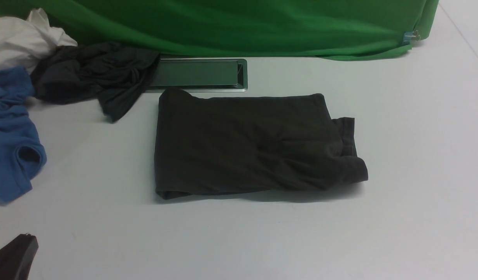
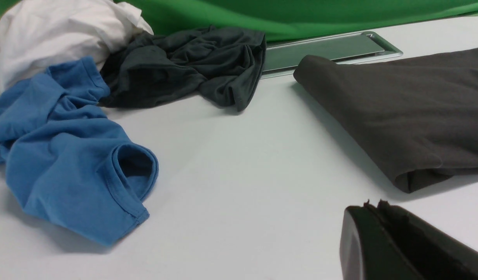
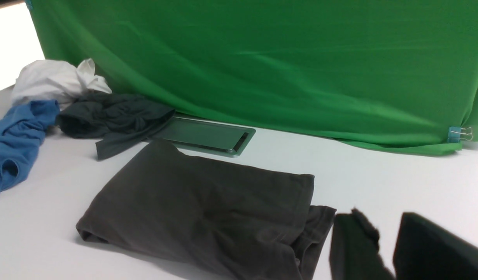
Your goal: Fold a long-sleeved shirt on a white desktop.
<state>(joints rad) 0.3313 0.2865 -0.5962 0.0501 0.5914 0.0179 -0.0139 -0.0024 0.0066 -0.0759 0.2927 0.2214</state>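
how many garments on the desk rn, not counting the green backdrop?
4. Folded long-sleeved shirt at center; dark grey garment at back left, partly over the hatch; blue garment at left edge; crumpled white garment in far-left corner. More could be underneath.

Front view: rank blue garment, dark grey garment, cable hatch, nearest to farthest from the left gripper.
1. Blue garment: at the desktop's left edge, just beyond the left gripper in the near-left corner.
2. Dark grey garment: farther back on the left, crumpled beside the white cloth.
3. Cable hatch: back centre, under the green cloth's hem, its left end covered by the grey garment.
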